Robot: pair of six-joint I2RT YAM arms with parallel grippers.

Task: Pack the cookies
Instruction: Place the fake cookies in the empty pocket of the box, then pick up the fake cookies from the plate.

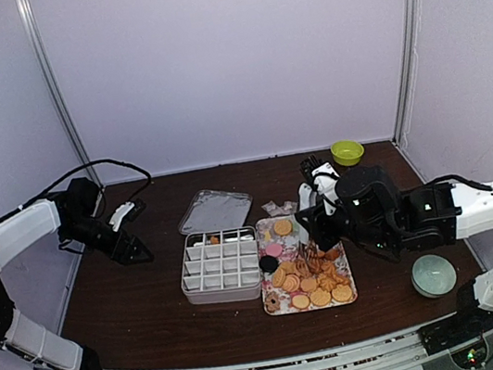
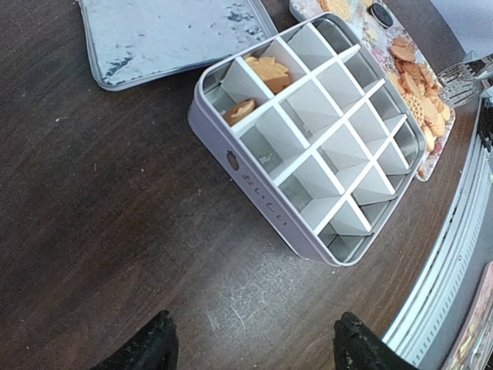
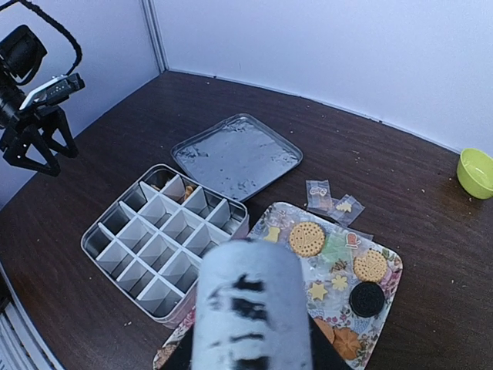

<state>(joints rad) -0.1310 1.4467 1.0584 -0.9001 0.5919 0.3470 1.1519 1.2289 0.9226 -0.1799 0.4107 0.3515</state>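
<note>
The cookies [image 1: 311, 284] lie on a floral tray [image 1: 264, 236], mostly golden, one dark [image 1: 268, 263], some pink. In the right wrist view I see golden ones [image 3: 306, 238] and a dark one [image 3: 367, 298]. My right gripper [image 1: 326, 227] is shut on the metal tongs [image 1: 309, 255], whose tips hang over the tray's cookies. The tongs' wrapped handle [image 3: 250, 308] blocks the near part of the right wrist view. A divided tin [image 1: 187, 284] stands left of the tray, with two cookies [image 2: 268, 71] in its back compartments. My left gripper [image 2: 254, 324] is open and empty, left of the tin.
The tin's lid [image 1: 215, 211] lies behind the tin. Small clear packets [image 1: 278, 208] lie behind the tray. A green bowl [image 1: 346, 151] stands at the back right, and a pale bowl [image 1: 432, 275] at the front right. White walls enclose the table.
</note>
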